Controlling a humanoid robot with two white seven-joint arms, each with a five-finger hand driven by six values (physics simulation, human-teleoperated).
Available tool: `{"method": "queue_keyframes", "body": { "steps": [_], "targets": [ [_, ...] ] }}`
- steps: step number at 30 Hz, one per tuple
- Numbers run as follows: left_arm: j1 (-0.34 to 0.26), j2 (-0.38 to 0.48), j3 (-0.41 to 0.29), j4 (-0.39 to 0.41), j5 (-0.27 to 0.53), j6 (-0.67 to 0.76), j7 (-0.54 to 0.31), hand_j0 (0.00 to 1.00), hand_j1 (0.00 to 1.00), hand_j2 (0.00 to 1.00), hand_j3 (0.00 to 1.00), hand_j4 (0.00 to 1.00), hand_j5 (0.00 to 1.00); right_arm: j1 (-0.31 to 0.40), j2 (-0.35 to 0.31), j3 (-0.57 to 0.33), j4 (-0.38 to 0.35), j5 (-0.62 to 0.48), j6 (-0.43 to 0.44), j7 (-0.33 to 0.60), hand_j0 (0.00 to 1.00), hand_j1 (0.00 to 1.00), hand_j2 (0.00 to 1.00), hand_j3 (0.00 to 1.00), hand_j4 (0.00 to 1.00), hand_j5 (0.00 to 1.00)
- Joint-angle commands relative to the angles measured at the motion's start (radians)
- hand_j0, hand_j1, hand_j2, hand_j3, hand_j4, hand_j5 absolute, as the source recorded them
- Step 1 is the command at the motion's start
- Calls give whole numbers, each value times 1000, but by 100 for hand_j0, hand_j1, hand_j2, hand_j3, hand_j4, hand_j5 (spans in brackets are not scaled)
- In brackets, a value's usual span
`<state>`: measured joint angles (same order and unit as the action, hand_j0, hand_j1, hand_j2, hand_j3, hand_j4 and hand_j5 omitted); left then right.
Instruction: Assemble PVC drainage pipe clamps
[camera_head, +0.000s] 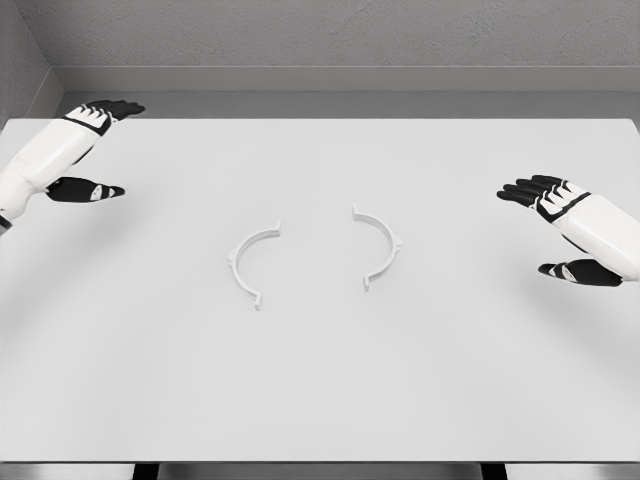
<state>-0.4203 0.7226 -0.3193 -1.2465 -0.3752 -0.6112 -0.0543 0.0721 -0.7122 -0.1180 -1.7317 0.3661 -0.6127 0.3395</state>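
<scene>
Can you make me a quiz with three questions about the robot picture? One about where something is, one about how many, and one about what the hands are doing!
1. Where do the clamp halves lie?
A. near the middle of the table
B. at the table's far left edge
C. in the robot's hands

2. How many clamp halves are there?
A. one
B. two
C. four

3. What are the hands doing?
A. squeezing a clamp half
B. open, holding nothing
C. pressing the halves together

Answers:
1. A: the left clamp half and right clamp half sit mid-table, apart.
2. B: only two white curved pieces show.
3. B: the left hand and right hand hover at the sides, fingers spread.
</scene>
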Motion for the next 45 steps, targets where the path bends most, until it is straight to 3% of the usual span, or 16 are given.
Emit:
{"method": "queue_keyframes", "body": {
  "steps": [1,6,9,14,19,24,33,38,45],
  "targets": [
    [0,5,0,-1,7,0,1,100,100,100,100,100,100,0,-1,0,0,-7,2,0,100,100,100,100,100,100],
    [20,44,-26,1,-1,0,1,100,100,100,100,100,100,-11,5,3,-12,28,2,0,100,100,100,100,100,100],
    [11,32,-75,2,-39,0,1,100,100,100,100,100,100,-115,96,27,-35,224,2,-2,100,100,100,100,100,100],
    [8,26,-110,-7,-36,0,1,100,100,100,100,100,100,-155,194,101,-32,338,2,1,100,100,100,100,100,100],
    [0,1,-119,-31,-34,0,1,100,100,100,100,100,100,-210,229,166,-17,370,2,1,100,100,100,100,100,100],
    [-9,20,-139,-68,-30,0,1,100,100,100,100,100,100,-255,272,175,20,404,2,0,100,100,100,100,100,100],
    [14,28,-162,-166,-37,0,1,100,100,100,100,100,100,-339,277,298,132,444,2,1,100,100,100,100,100,100],
    [49,28,-164,-188,-34,0,1,100,100,100,100,100,100,-367,295,322,169,458,2,1,100,100,100,100,100,100],
    [55,29,-185,-182,-44,0,1,100,100,100,100,100,100,-408,320,345,222,479,2,0,100,100,100,100,100,100]
  ]
}}
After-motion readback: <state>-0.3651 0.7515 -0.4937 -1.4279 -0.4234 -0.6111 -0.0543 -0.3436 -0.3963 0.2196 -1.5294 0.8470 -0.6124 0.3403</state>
